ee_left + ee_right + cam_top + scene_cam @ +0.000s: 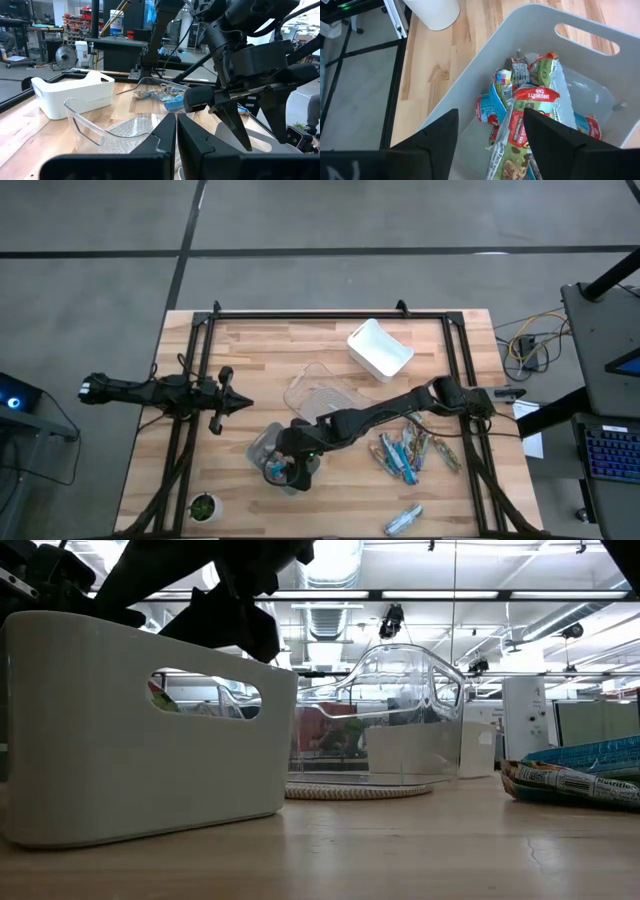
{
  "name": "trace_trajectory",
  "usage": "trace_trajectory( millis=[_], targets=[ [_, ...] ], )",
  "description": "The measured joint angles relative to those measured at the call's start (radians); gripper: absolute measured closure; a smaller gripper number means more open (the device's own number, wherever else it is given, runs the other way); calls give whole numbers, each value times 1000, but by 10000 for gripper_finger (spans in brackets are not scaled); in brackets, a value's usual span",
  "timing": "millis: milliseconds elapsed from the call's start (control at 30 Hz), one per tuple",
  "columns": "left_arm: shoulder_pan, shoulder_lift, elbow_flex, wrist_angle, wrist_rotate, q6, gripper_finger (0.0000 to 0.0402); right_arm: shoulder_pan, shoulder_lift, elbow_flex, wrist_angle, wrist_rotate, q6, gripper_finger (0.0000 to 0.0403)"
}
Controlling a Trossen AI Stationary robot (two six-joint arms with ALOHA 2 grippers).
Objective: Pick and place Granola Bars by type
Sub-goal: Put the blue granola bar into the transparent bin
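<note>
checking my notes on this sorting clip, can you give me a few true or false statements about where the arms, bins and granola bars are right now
1. The right gripper is over the grey bin, fingers apart. True.
2. That grey bin is empty. False: several granola bars lie in it.
3. The left gripper is holding a bar. False: its fingers are shut on nothing, off to the table's left side.
4. A loose pile of bars lies on the table by the right arm. True.
5. The white bin sits at the far side of the table, beyond the clear bin. True.
6. The clear bin is stacked inside the white bin. False: they stand apart.
</note>
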Motion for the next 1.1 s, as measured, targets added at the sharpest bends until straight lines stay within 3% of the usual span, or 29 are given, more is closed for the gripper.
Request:
trace_trajectory(
  millis=[333,533,1100],
  targets=[
    [0,0,0,0,0,0,401,23,-9,6,-5,-74,2,189],
    [0,0,0,0,0,0,401,58,-78,13,-23,-76,-31,195],
    [0,0,0,0,0,0,401,137,-218,-9,-288,-64,-119,342]
  ],
)
